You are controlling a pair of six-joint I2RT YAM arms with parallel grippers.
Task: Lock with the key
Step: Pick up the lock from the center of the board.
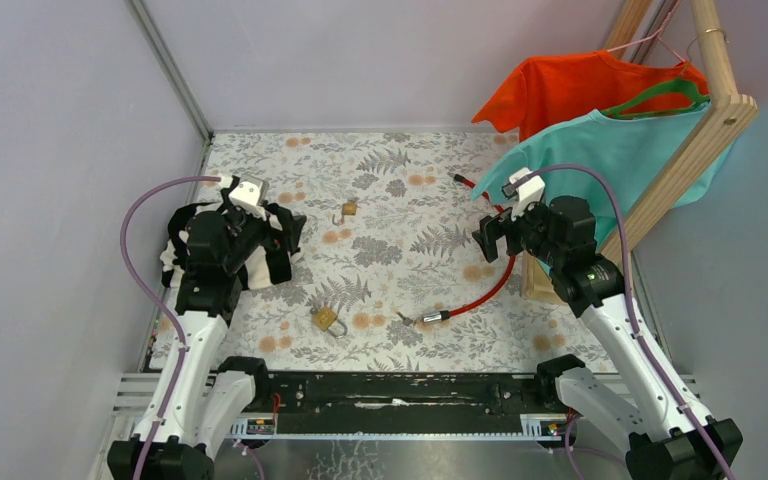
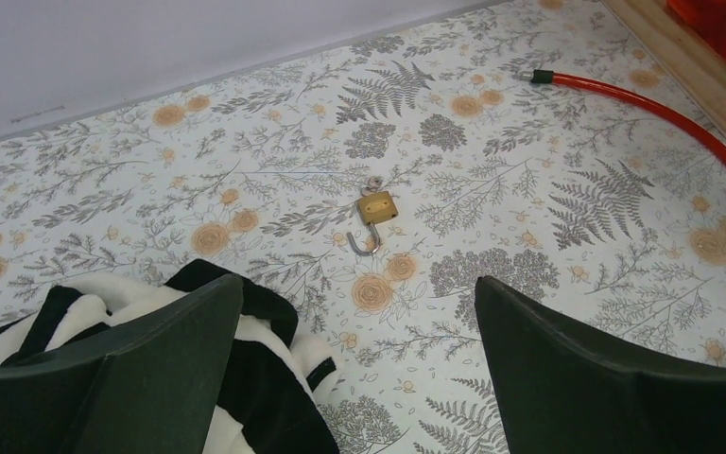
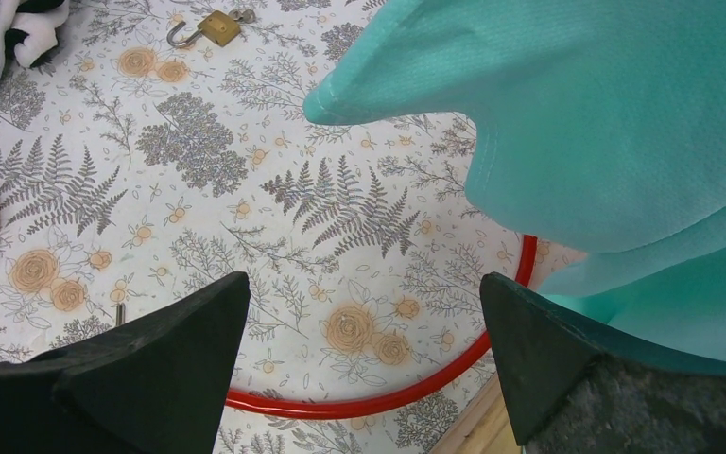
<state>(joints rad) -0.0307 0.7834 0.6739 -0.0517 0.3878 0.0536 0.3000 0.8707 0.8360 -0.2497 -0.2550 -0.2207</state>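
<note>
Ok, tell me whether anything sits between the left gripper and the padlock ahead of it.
Nothing visible does. The padlock lies on the bare floral mat ahead of the open left gripper; the black-and-white cloth sits off to one side, beside one finger.

The left gripper [image 2: 359, 284], jaws spread wide, hangs over a floral table cover [image 2: 104, 180]. A brass padlock [image 2: 376, 208], shackle open, lies ahead. A red cable [image 2: 681, 118] curves at upper right, and a black-and-white cloth [image 2: 269, 326] lies at lower left.
</note>
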